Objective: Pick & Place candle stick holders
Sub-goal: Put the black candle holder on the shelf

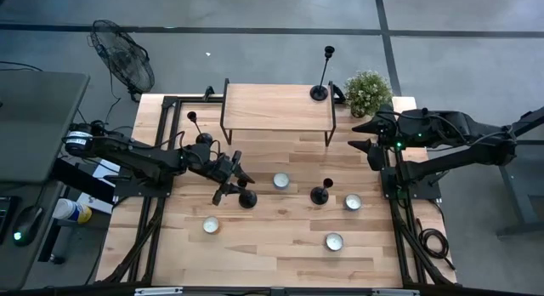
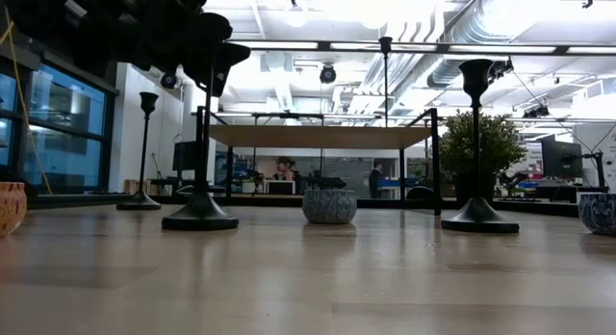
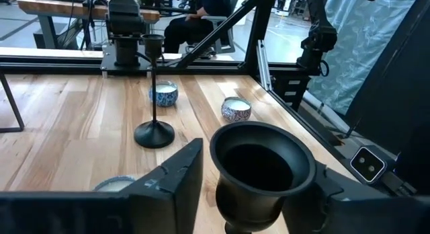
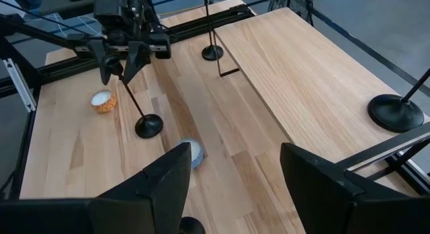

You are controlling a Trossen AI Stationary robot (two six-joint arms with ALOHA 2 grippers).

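**Left claw around a candlestick cup**

On the wooden counter [image 1: 280,236] stands a raised wooden shelf [image 1: 276,107], with one tall candlestick [image 1: 321,90] at its right end. The left claw [image 1: 231,182] sits near the counter's middle, its fingers [image 3: 171,180] flanking the top cup of a candlestick [image 3: 259,167] without clearly clamping it; its base [image 1: 247,199] rests on the counter. The right claw [image 1: 364,134] waits at the right edge, fingers apart, empty. Two more candlesticks stand at the left rear [image 1: 202,139] and centre-right [image 1: 320,194]. Small tealights [image 1: 281,181] lie scattered.
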